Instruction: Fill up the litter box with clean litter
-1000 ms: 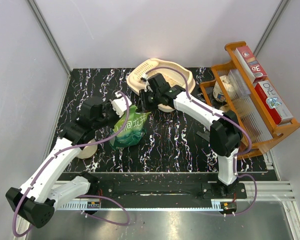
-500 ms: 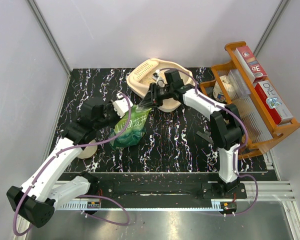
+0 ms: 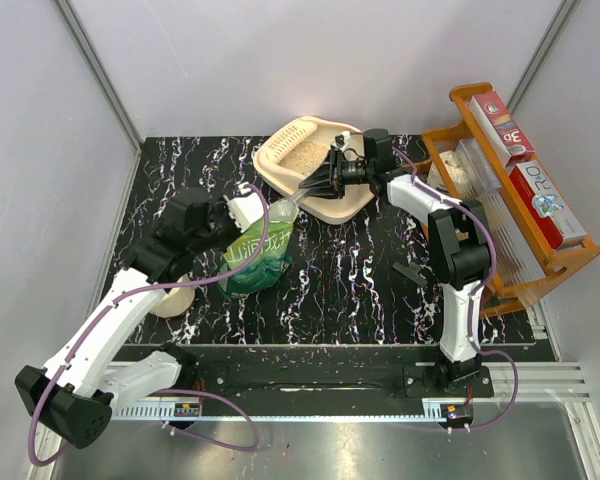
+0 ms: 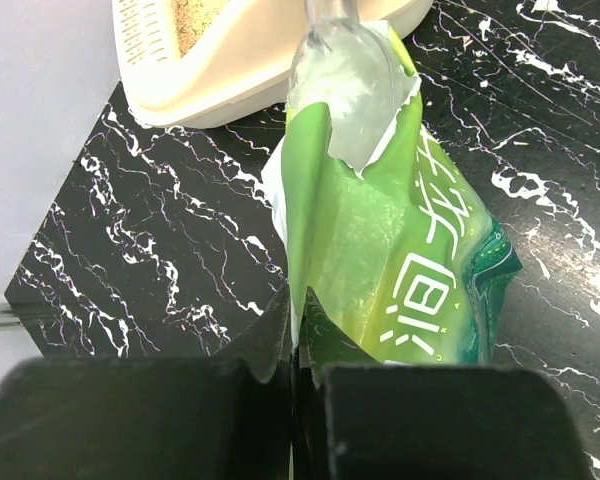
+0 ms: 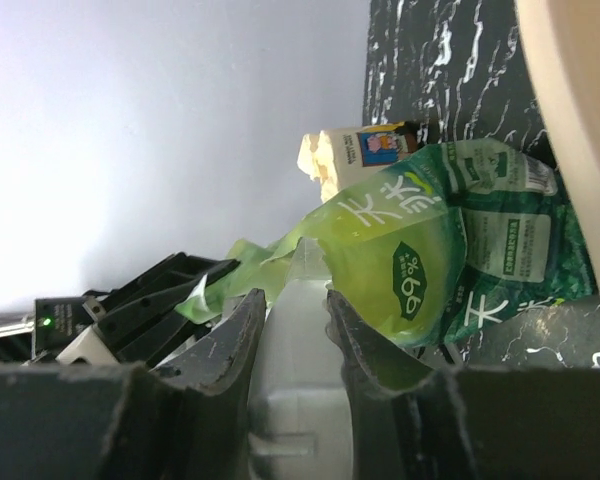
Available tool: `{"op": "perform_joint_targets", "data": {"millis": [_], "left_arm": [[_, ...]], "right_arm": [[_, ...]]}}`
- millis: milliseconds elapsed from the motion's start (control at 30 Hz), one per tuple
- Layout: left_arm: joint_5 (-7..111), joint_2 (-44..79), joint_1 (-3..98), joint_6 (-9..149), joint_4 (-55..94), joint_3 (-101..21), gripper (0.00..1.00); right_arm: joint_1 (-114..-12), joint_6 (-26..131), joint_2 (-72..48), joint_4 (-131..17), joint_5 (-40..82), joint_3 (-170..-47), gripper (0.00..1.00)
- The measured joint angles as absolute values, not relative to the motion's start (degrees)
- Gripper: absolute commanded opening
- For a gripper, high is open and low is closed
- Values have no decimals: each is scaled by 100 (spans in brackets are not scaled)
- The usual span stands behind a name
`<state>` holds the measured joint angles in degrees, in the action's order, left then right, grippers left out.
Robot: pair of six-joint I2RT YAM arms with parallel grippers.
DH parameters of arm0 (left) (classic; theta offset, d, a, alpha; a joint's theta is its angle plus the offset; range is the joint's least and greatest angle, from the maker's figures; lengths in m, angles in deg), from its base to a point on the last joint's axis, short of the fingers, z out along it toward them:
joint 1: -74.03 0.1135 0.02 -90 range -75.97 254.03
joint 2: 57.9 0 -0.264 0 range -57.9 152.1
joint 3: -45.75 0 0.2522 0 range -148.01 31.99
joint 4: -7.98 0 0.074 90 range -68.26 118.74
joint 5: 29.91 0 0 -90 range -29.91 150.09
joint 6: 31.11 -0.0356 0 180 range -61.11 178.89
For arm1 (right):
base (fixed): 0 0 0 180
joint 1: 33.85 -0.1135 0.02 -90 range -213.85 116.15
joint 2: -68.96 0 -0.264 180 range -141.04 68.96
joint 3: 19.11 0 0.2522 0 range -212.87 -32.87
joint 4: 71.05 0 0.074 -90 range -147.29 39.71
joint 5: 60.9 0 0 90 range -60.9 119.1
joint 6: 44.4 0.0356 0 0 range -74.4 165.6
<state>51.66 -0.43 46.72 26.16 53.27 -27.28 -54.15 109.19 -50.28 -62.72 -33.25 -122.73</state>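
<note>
My left end effector is pinched together on the top edge of the green bag, holding that edge up while the bag's bottom rests on the black counter. In the overhead view this end effector sits left of centre, with the bag just below it.

My right end effector is clamped on the handle of a clear scoop. In its wrist view the pale handle fills the gap between my two fingers. Seen from above, it reaches in from the upper right and points down-left toward the bag's mouth, lying over the near rim of the litter box. The scoop's bowl is at the bag's torn opening, just beside the near wall of the litter box. Whether the bowl holds anything, I cannot tell.

The litter box sits at the upper middle of the overhead view, by the counter's far edge, with its slotted corner at the upper left. The litter shows as a pale tan patch inside it. In the left wrist view a bit of it appears at the top edge, next to the slots.

An orange rack stands along the right side. A cream-topped container stands at lower left, partly under my left arm.
</note>
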Motion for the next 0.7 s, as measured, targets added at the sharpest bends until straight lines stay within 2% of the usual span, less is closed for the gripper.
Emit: {"op": "perform_joint_targets", "data": {"millis": [167,700], "left_arm": [[5182,-45,4670,2484,5456,-2800,0],[5195,-72,4670,2327,5738,-2979,0]], "right_arm": [[-5292,11186,-4993,-6646,-3666,-12262,0],[-4862,11083,-4506,-6440,-3911,-12262,0]]}}
